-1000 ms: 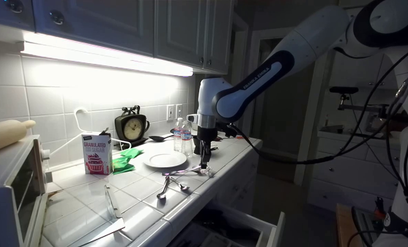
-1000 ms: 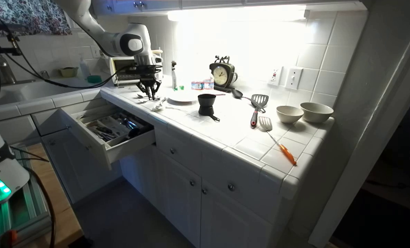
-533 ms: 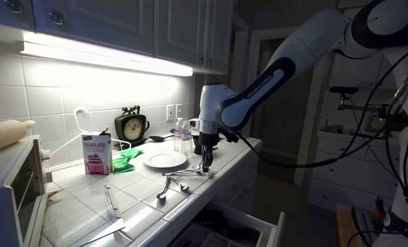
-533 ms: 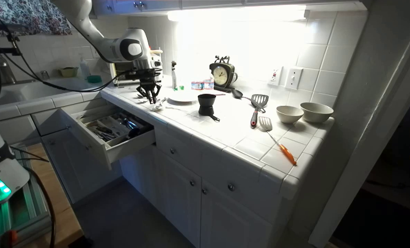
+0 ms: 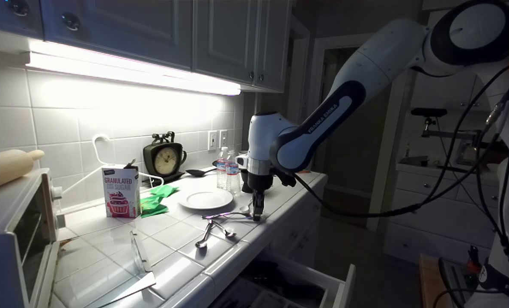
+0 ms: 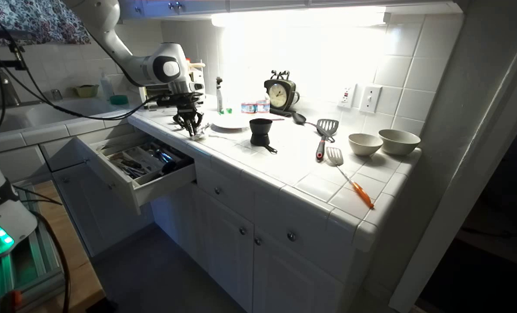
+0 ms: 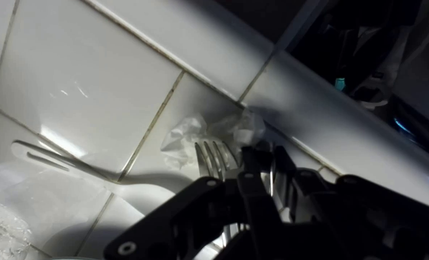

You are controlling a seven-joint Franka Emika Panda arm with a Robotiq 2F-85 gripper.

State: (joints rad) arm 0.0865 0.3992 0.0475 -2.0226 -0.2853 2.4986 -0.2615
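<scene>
Fork tines nr pincer show in wrist view, not ext.

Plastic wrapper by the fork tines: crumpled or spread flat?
Crumpled: in the wrist view, the plastic wrapper shows sharp creases and bunched folds.

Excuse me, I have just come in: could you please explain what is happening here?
A robot arm has its gripper low over the tiled counter, close to the front edge. In the wrist view, a fork and a crumpled translucent scrap lie right by its tips, with a white utensil beside them. The jaws stand close together; I cannot tell whether they grip anything. Below the counter, a drawer stands open.
</scene>
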